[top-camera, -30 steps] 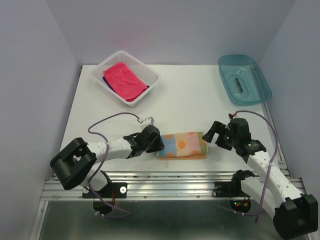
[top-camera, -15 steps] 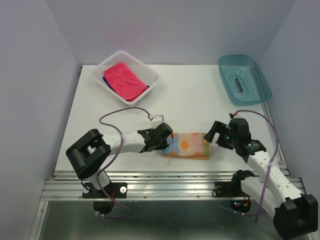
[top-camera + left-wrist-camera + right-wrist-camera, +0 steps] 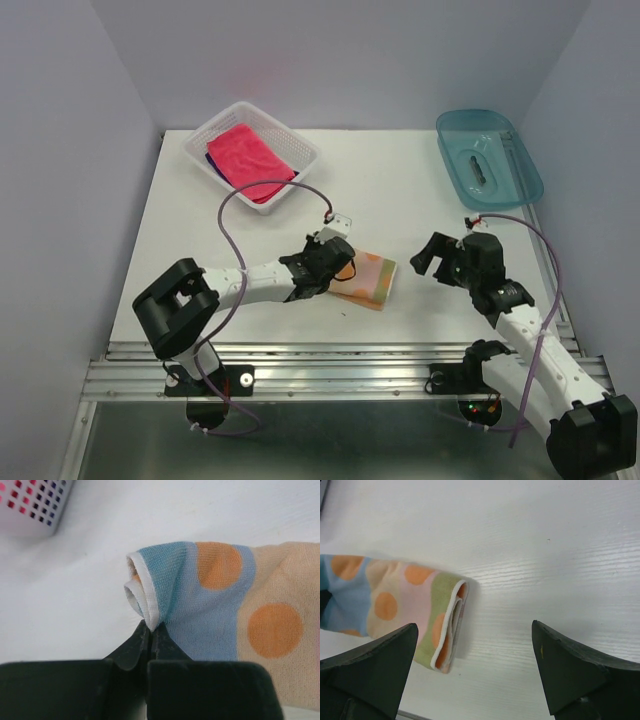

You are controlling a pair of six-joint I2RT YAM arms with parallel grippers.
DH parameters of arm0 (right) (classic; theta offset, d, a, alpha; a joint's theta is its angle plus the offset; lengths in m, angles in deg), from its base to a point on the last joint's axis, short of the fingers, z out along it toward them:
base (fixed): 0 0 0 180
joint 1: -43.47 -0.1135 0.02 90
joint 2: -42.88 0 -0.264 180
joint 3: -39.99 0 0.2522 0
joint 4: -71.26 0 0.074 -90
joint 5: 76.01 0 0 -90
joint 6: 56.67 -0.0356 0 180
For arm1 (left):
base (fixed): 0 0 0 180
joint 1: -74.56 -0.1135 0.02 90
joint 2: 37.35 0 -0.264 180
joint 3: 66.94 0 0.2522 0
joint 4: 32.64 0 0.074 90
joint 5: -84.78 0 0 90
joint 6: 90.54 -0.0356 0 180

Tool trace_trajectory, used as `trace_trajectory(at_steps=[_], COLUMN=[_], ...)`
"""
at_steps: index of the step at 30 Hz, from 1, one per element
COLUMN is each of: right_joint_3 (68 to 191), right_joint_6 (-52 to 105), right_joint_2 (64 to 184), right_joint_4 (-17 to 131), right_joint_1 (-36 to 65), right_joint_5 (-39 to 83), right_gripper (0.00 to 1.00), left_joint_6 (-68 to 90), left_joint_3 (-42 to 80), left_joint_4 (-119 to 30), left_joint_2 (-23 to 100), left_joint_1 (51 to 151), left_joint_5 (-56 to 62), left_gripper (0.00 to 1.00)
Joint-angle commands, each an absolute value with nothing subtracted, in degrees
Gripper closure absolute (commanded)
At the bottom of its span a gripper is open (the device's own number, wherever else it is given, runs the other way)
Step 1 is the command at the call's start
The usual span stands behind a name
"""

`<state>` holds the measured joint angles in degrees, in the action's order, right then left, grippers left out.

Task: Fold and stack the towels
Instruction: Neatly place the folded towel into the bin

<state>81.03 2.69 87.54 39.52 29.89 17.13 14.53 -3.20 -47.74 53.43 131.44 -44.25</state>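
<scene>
- Orange spotted towel (image 3: 368,280), folded, lies near the front edge of the white table (image 3: 400,190), between my two grippers.
- My left gripper (image 3: 150,629) pinches tight on its rolled blue corner.
- My right gripper (image 3: 474,626) hangs spread wide and holds nothing, just beyond the green folded end.
- The pink-red towel (image 3: 250,160) sits in the white basket (image 3: 303,152), well apart.
</scene>
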Motion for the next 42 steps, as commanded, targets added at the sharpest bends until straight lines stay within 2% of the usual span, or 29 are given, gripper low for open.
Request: trace_trajectory(at_steps=[1,5,13,21,35,42], right_joint_3=[83.6,82.1,82.1,82.1,83.1,84.2], right_joint_6=[4.7,4.6,4.2,3.2,2.1,2.1], right_joint_2=[88.1,88.1,88.0,88.2,90.6,93.0], right_joint_4=[43.7,44.8,44.1,43.6,42.0,41.0], right_joint_1=[29.4,29.4,29.4,29.4,29.4,29.4], right_joint_5=[14.3,12.6,9.2,5.2,1.0,-1.0], right_gripper=[0.00,0.00,0.00,0.00,0.00,0.00], left_joint_6=[-8.1,-18.1,-35.6,-44.8,-57.7,-60.7], left_joint_3=[-1.3,-0.2,1.7,6.8,19.7,23.5], left_joint_4=[-37.8,-34.5,-29.6,-29.0,-33.3,-37.6], left_joint_2=[51.4,50.3,43.6,42.5,47.6,50.6], left_joint_1=[131.3,129.2,121.5,111.8,103.4,98.7], left_joint_5=[-52.1,-53.6,-43.5,-34.1,-30.5,-22.7], left_gripper=[1.00,1.00,1.00,1.00,1.00,1.00])
